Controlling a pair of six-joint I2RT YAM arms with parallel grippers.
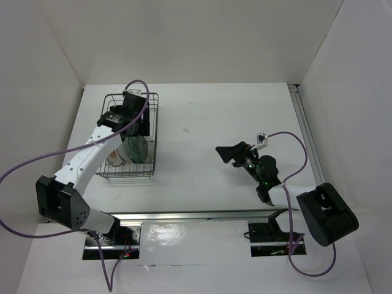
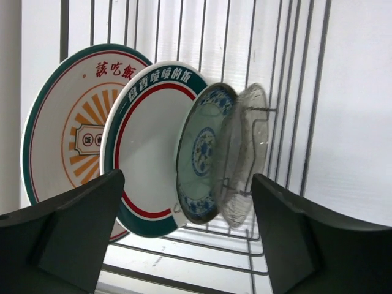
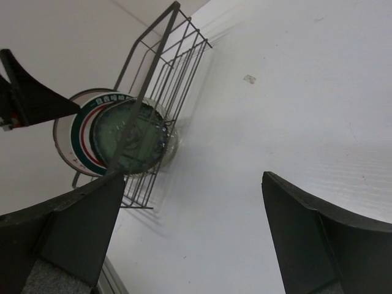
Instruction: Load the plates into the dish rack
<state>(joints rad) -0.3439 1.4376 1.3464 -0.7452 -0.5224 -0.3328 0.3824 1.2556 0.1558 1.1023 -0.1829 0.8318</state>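
Observation:
The dark wire dish rack [image 1: 153, 131] stands at the left of the table. In the left wrist view several plates stand upright between its prongs: the orange sunburst plate [image 2: 67, 131], the green-and-red rimmed plate [image 2: 147, 147], the small teal-patterned plate [image 2: 202, 153] and the clear glass plate [image 2: 248, 153]. My left gripper [image 2: 190, 245] is open and empty, hovering over the rack behind the plates. My right gripper [image 1: 229, 153] is open and empty over the bare table at the right, apart from the rack [image 3: 165, 79].
White walls enclose the table on three sides. A metal rail [image 1: 303, 122] runs along the right edge. Purple cables [image 1: 37, 162] trail from both arms. Bare table lies between the rack and the right arm.

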